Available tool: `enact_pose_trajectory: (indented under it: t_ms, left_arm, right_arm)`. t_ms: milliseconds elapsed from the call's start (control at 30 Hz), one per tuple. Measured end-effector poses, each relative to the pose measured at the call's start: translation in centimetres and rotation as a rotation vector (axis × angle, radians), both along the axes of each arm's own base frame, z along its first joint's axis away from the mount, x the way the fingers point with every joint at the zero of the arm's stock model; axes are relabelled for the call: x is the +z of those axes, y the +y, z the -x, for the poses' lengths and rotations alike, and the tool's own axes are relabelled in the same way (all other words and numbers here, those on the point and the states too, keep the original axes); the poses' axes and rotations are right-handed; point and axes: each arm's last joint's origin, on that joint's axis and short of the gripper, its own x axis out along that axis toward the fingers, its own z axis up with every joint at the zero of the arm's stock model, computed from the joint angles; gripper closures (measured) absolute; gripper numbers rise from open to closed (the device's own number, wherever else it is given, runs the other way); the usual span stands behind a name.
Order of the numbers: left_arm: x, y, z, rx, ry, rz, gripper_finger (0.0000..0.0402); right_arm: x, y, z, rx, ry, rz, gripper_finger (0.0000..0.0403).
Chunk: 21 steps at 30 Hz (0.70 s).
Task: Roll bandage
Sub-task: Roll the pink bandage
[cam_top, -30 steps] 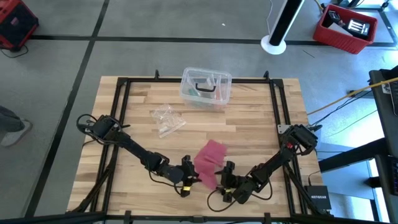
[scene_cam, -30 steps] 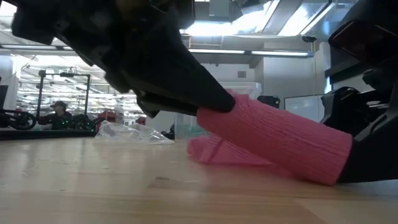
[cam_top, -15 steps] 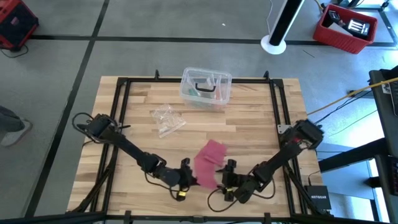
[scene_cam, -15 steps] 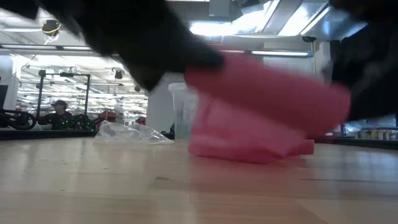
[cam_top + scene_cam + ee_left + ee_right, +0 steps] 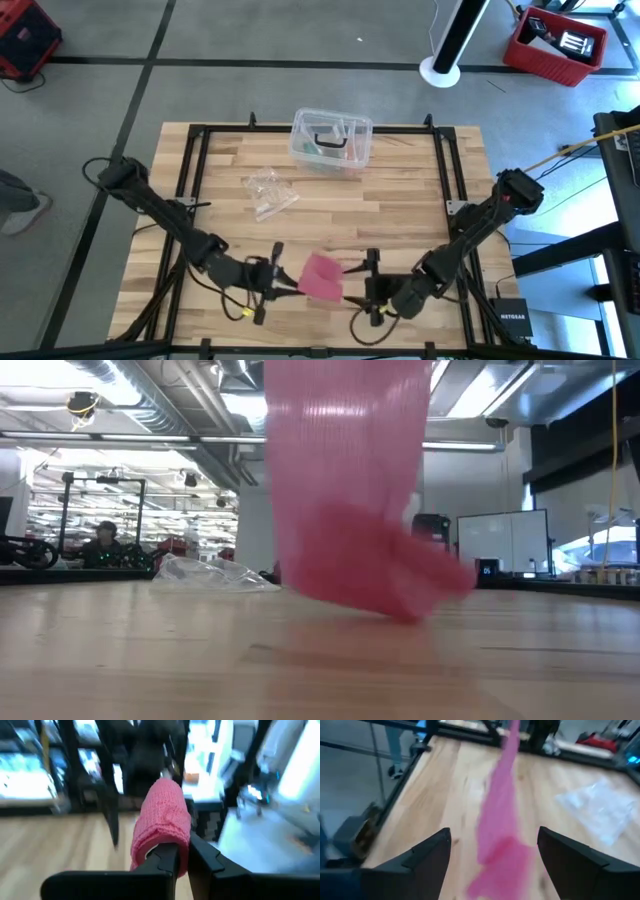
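left gripper (image 5: 283, 284) pinches one end of the pink bandage (image 5: 322, 277), lifting it at the table's (image 5: 400, 200) six o'clock edge, probably for rolling; right gripper (image 5: 372, 291), fingers spread, waits just beside it

**Hidden, cut off or blurred**

In the low view the bandage (image 5: 350, 490) is cut off by the top edge, so whatever grips it there is not seen; both grippers are out of that view. Its lower end is smeared by motion. In the right wrist view the bandage (image 5: 500, 820) is blurred and cut off below. The box (image 5: 331, 140) contents cannot be made out. The left wrist view's background is blurred throughout.
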Motion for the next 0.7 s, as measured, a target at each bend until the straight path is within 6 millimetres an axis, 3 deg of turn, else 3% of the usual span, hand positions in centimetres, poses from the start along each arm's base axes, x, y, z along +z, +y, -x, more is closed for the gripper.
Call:
enact_pose_trajectory:
  t_ms: [100, 200, 333, 433, 533, 700]
  left_arm:
    - [1.3, 0.4, 0.5, 0.017, -0.064, -0.041, 0.0386]
    - [3.3, 1.0, 1.2, 0.032, -0.128, -0.061, 0.0389]
    - [5.5, 1.8, 2.0, 0.103, -0.191, -0.086, 0.0387]
    - [6.3, 2.6, 2.4, 0.186, -0.203, -0.128, 0.0386]
    - [6.7, 3.4, 2.3, 0.257, -0.209, -0.138, 0.0386]
    - [6.2, 4.4, 1.6, 0.297, -0.168, -0.147, 0.0386]
  right_arm:
    - [1.4, -0.9, -1.0, -0.012, 0.009, 0.086, 0.0107]
    - [4.0, -1.8, -1.2, -0.045, 0.035, 0.179, 0.0107]
    - [7.0, -2.7, -0.1, -0.057, 0.067, 0.214, 0.0107]
    - [8.2, -3.4, 0.9, -0.056, 0.065, 0.171, 0.0107]
    - [7.8, -3.7, 1.4, -0.072, 0.065, 0.13, 0.0107]
    - [4.7, -3.8, 1.2, -0.073, 0.018, 0.076, 0.0107]
